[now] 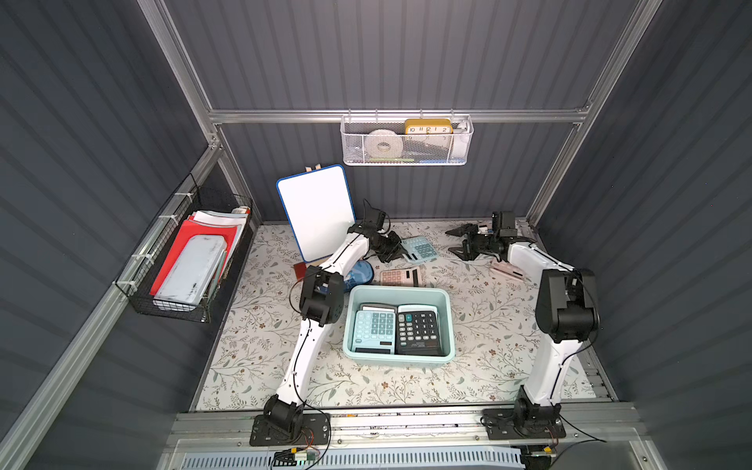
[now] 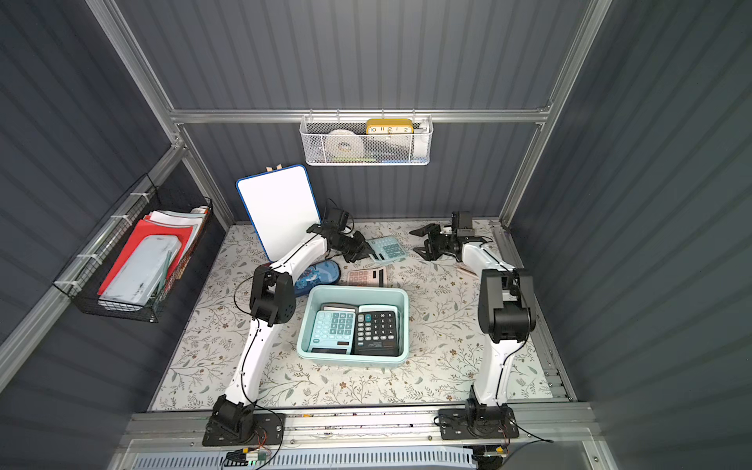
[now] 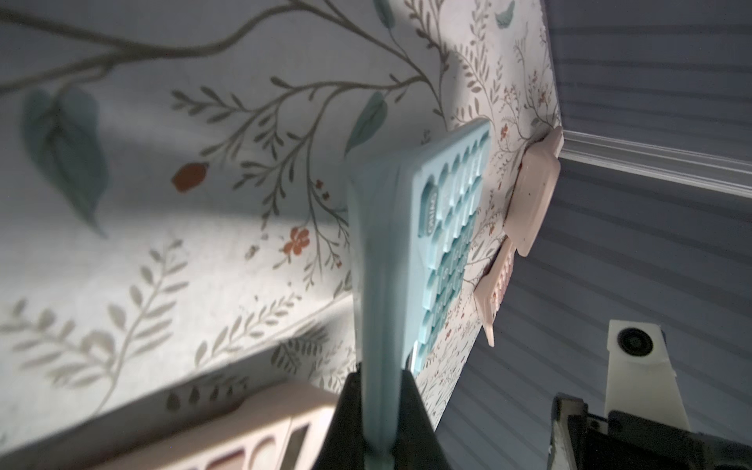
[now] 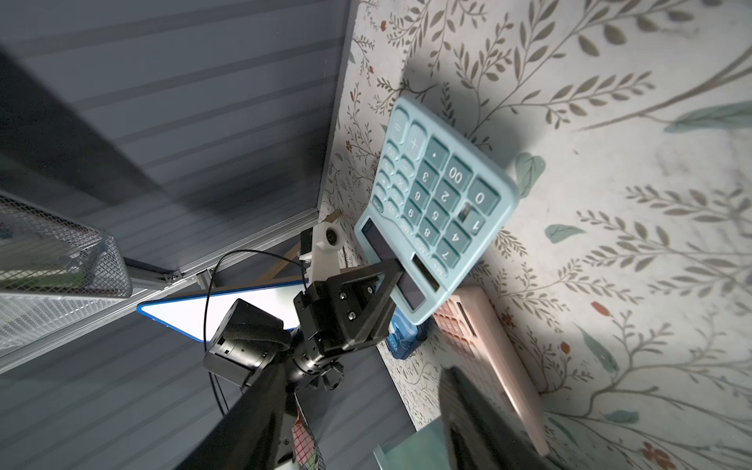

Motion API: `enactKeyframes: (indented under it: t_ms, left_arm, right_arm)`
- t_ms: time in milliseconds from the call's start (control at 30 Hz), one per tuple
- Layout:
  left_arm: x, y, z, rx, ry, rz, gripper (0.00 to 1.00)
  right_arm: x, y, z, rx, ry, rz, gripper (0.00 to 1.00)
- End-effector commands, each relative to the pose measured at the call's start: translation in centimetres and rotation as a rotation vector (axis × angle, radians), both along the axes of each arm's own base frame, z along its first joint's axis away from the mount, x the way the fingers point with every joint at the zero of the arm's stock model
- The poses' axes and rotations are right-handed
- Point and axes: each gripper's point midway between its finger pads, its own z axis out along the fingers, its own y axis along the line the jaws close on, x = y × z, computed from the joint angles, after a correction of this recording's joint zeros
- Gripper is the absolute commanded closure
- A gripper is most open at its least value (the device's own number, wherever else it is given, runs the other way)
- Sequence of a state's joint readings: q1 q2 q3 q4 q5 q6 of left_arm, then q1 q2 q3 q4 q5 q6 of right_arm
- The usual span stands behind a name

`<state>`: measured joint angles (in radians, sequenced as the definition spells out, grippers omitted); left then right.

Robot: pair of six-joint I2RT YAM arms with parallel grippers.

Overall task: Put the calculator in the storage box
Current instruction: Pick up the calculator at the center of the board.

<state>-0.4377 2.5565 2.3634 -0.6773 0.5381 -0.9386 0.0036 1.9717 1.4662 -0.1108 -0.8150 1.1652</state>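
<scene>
A light blue calculator is at the back middle of the table, tilted, with a shadow under it. My left gripper is shut on its display end; the right wrist view shows the calculator pinched between the black fingers. The mint-teal storage box stands in front of it at mid-table and holds a light blue calculator and a black one. My right gripper hovers open and empty to the right of the held calculator.
A pink calculator lies between the held one and the box. A blue pencil case lies beside the left arm, a pink item by the right arm. A whiteboard leans at the back left. A white mesh basket and a black wire basket hang on the walls.
</scene>
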Motion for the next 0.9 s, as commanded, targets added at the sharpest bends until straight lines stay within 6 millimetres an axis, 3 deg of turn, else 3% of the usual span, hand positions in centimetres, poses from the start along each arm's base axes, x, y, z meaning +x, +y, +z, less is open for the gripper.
enactKeyframes:
  t_ms: [0,200,367,600,867]
  left_arm:
    - [-2.0,1.0,8.8,-0.012,-0.148,-0.093,0.94]
    - [-6.3,2.3,12.2,-0.009,-0.182,-0.216,0.95]
    - [-9.6,2.5,14.0,-0.066,-0.169,-0.298,0.96]
    - [-12.2,2.8,14.9,-0.106,-0.128,-0.366,0.98]
    - [-13.2,2.7,15.1,-0.149,-0.112,-0.384,0.98]
  right_arm:
    - [-1.5,-0.9,1.0,-0.026,-0.007,0.017,0.35]
    - [-2.9,-1.9,2.3,-0.049,-0.030,0.021,0.32]
    - [-3.2,-1.3,3.1,-0.008,-0.057,0.055,0.31]
    - [-2.4,0.0,5.4,0.120,-0.129,0.104,0.31]
    - [-3.2,3.1,5.4,0.217,-0.109,0.216,0.31]
